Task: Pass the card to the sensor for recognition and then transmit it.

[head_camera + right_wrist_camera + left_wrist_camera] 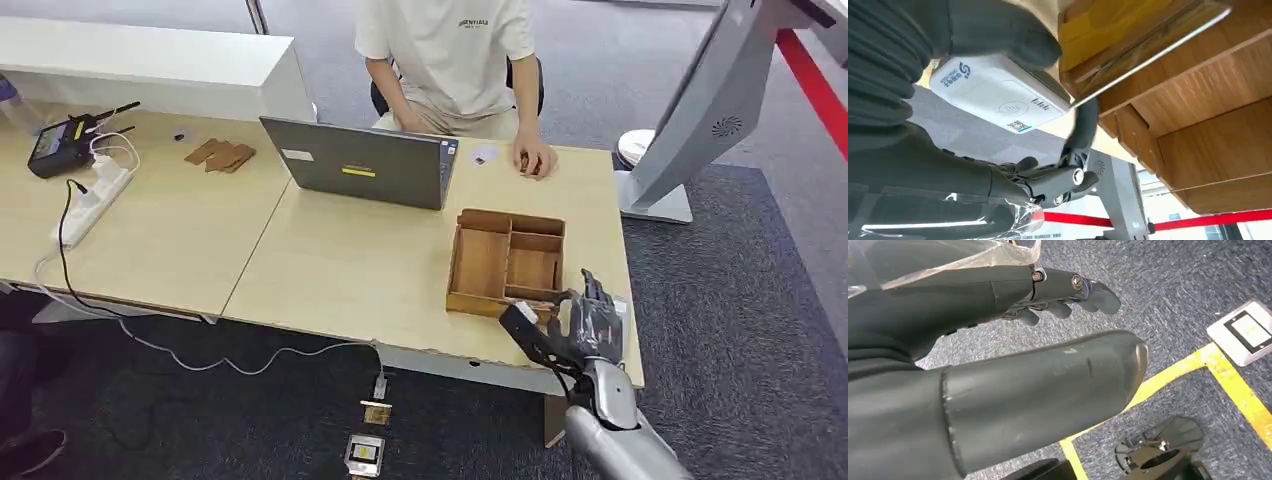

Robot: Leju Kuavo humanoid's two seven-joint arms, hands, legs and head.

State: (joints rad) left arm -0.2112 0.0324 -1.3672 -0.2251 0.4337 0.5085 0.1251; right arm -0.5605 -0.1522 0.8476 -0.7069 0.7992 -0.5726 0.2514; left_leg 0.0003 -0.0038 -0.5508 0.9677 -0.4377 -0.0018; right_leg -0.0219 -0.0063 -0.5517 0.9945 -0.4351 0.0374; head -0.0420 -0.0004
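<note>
Card (1143,47) pinched by right hand (590,325) fingers (1083,130) beside white sensor (998,95), at wooden tray (480,262); recognition judged underway, handover outstanding. Left hand (1048,340) empty, fingers apart.

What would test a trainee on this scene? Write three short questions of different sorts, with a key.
1. True or false: the laptop on the table is closed.
2. Which hand holds the card? A: the robot's left hand. B: the robot's right hand. C: the person's hand.
3. Fill in: the white card reader lies beside the wooden ____.
Key: 1 false, it stands open. 2 B. 3 tray.
</note>
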